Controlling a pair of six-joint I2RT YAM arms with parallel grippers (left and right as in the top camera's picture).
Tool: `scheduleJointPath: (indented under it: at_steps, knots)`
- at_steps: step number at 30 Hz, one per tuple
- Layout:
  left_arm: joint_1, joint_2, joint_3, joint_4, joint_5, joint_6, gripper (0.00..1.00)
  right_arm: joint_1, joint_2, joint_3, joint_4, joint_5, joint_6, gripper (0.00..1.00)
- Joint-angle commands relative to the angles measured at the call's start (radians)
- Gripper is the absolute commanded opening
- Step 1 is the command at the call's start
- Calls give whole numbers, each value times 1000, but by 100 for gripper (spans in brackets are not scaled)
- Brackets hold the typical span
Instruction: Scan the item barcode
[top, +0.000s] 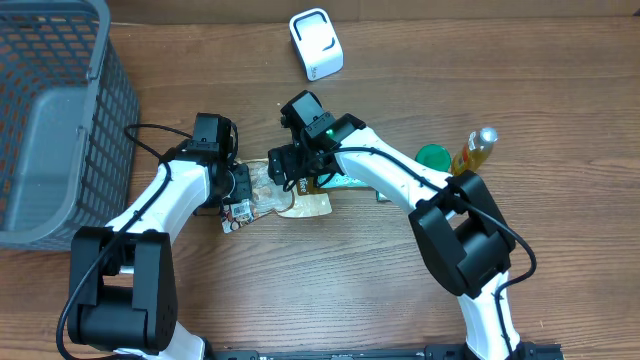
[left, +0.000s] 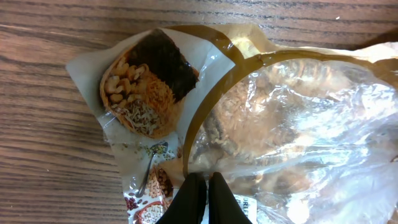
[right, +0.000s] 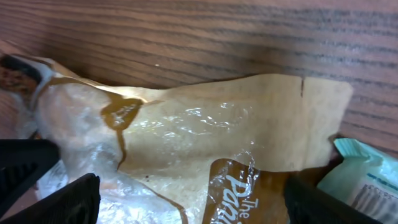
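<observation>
Left wrist: crinkled glossy plastic snack bag (left: 261, 112) on grained wood table (left: 50, 124).

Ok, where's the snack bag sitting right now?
Overhead view, mid-table: the snack bag lies between the two arms, its left end pinched by the left claw, the open right claw over its middle, a teal packet beside it.

The snack bag (top: 305, 205) lies flat on the wooden table (top: 300, 300), about in the middle. It is brown and gold, with a big see-through part that looks shiny and crinkly. One end has a picture of nuts (left: 146, 84) in a bowl. The white scanner (top: 316, 44) stands on the far side, well apart from the bag.
</observation>
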Motion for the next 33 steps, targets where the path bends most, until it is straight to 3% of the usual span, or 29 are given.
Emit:
scheduleJointPath:
  at_steps: [1,11,22,27,29,32,33]
  knots:
    - [-2,61,-68,5,33,29,4,0,51,-18,10,-92,26,91]
    - [-2,61,-93,42,47,29,4,0,78,-25,82,-319,73,93]
    - [-2,61,-93,63,145,74,4,0,80,-153,447,-526,317,90]
    - [-2,61,-93,80,278,140,4,0,81,-187,573,-623,325,80]
    - [-2,61,-93,87,305,163,4,0,81,-187,574,-639,313,69]
    - [-2,61,-93,90,323,180,4,0,81,-187,573,-658,282,40]
    - [-2,61,-93,90,327,180,4,0,81,-187,573,-663,274,40]
